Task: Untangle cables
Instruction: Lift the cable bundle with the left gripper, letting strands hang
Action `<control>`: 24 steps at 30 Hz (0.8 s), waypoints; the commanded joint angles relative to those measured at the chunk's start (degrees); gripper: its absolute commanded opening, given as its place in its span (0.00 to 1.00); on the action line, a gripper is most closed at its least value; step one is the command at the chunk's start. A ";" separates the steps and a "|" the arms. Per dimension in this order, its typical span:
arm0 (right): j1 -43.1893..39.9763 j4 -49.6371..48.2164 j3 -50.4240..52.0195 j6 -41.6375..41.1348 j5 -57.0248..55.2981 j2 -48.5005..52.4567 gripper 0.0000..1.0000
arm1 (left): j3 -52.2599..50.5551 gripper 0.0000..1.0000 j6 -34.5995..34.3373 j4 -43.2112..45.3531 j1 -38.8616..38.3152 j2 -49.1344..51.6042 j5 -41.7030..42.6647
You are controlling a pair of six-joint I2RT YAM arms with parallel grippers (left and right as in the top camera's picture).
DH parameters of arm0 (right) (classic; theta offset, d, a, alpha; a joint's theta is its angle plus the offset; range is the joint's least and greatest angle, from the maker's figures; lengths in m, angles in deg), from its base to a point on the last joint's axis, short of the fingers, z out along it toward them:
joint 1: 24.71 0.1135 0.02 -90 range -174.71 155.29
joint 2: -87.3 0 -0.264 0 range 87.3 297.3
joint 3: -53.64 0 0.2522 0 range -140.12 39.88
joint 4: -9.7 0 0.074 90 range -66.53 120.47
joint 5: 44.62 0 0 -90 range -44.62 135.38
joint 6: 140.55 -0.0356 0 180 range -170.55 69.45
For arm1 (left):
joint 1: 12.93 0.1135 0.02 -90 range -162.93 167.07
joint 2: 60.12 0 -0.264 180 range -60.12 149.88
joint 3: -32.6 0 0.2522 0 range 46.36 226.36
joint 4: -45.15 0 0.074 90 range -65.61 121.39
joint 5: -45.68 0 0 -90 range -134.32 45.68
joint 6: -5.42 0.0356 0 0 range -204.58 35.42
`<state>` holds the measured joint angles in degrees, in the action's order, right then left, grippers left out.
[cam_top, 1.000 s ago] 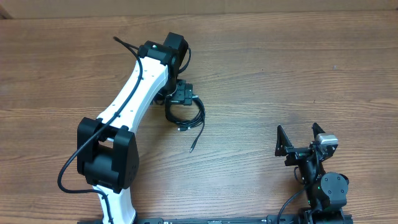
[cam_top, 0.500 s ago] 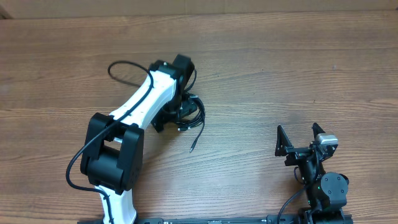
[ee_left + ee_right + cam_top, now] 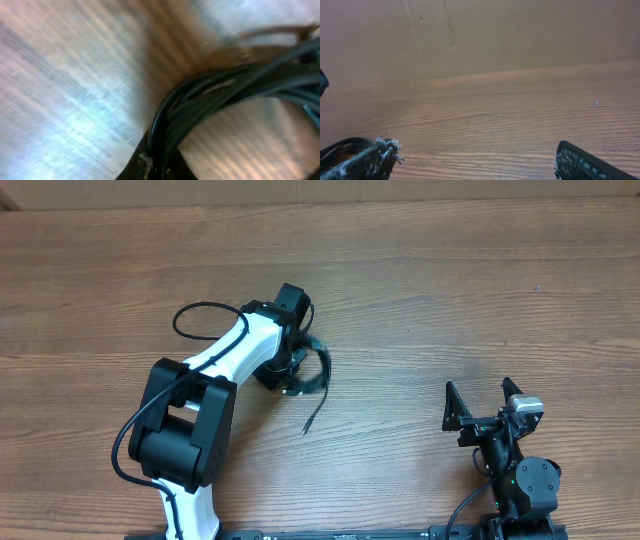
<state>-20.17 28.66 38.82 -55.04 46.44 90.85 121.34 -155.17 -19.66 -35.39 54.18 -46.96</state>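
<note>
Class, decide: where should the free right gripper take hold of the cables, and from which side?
The loose tail trailing out of the coil: it lies straight and alone. Come from above, on the right arm's side; the left gripper is shut on the coil.

A wooden table (image 3: 450, 300) with brown grain running left to right fills the overhead view. A small coil of thin black cables (image 3: 320, 368) lies on it left of the middle, blurred in the left wrist view, with one loose end (image 3: 308, 423) trailing toward the near edge
</note>
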 commanded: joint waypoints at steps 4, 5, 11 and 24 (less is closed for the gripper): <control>-0.11 -0.37 0.59 -0.13 -0.11 -0.04 1.00 | 4.22 0.04 8.72 -5.22 3.26 -2.99 -1.62; -0.11 -0.37 0.59 -0.11 -0.11 -0.04 1.00 | 6.23 0.04 11.30 -6.80 4.13 -3.91 -1.60; -0.11 -0.37 0.59 -0.11 -0.11 -0.04 1.00 | 16.94 0.04 34.03 -12.11 7.67 -10.62 3.26; -0.09 -0.48 0.59 -5.35 2.14 -0.04 1.00 | 19.04 0.04 56.61 -16.15 7.91 -22.93 10.38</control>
<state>-20.17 28.59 38.82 -55.98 45.94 90.85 139.72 -105.33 -35.42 -27.19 33.11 -38.72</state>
